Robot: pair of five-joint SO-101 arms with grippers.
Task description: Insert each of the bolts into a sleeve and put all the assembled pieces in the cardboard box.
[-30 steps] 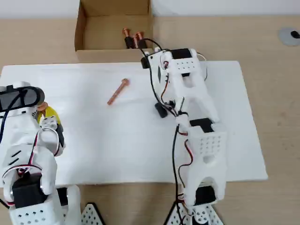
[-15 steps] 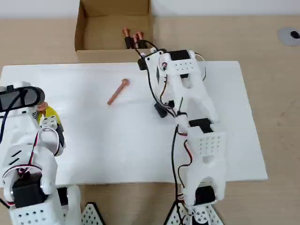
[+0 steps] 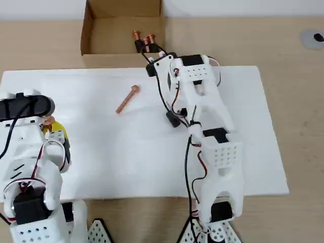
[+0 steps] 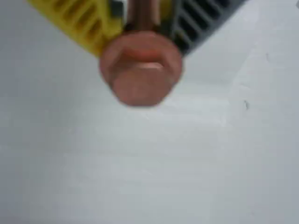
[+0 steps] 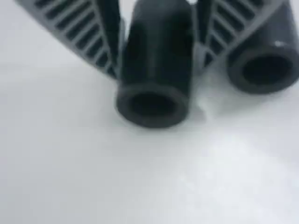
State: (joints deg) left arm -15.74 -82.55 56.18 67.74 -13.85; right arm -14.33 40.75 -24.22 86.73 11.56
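- The left fingers [image 4: 79, 18], one yellow and one dark, are gripping the shank of a copper bolt [image 4: 140, 70]; they are shut tight against it, and its flanged head is pointing out past the fingertips, just above the white mat [image 3: 101, 157].
- In the high view this arm is sitting at the mat's left edge, the bolt's copper showing beside the yellow finger.
- The right fingers [image 5: 79, 30], both dark and ribbed, are pinching a black sleeve [image 5: 154, 65] between them; its open bore is facing the wrist camera, low over the mat.
- A second black sleeve [image 5: 264, 65] is lying on the mat just beside the held one, its bore facing the same way.
- A loose bolt [image 3: 126, 99] is lying tilted on the mat between the two arms, well apart from both, its head end nearer the box.
- The cardboard box [image 3: 88, 30] is standing open on the wooden worktop [image 3: 293, 81], just beyond the mat's far edge.
- Three assembled pieces [image 3: 143, 40] are lying side by side in the box near its right wall, copper heads protruding from black sleeves.
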